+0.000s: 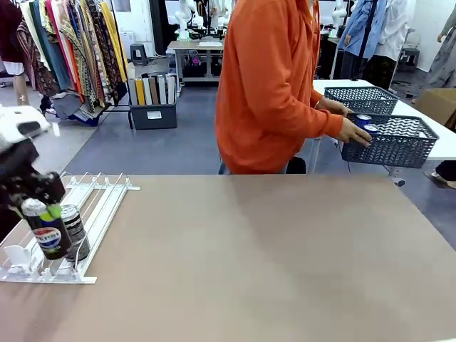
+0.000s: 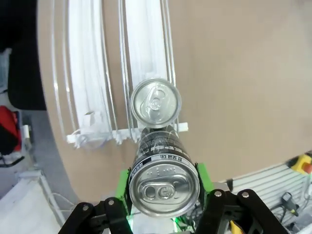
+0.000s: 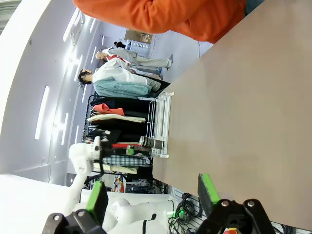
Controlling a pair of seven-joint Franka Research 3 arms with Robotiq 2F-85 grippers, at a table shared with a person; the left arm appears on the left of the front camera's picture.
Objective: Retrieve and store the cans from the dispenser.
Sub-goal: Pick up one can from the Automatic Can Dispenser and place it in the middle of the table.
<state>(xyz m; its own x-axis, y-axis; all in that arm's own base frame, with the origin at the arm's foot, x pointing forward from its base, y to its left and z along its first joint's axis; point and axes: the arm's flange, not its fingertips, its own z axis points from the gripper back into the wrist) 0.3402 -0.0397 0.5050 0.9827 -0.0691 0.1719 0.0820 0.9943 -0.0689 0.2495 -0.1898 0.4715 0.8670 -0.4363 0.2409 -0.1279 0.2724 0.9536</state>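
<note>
Two cans at the near end of the dispenser [image 1: 100,203], on the smooth brown surface [image 1: 271,256]. Black Pepsi can [image 1: 48,231] squeezed between the green pads of the left hand [image 1: 43,214], long side up and down, shiny silver top up, leaning a bit. Bottom touching the rack or not: hard to tell. Second can [image 1: 74,229] just beside it, standing in one lane of thin white rails, print too small to read. Left hand partly cut off at the picture edge. Right hand [image 3: 152,197] open wide, nothing between its pads. Far off, dark lattice basket [image 1: 399,139] with blue cans [image 1: 364,120], partly hidden.
</note>
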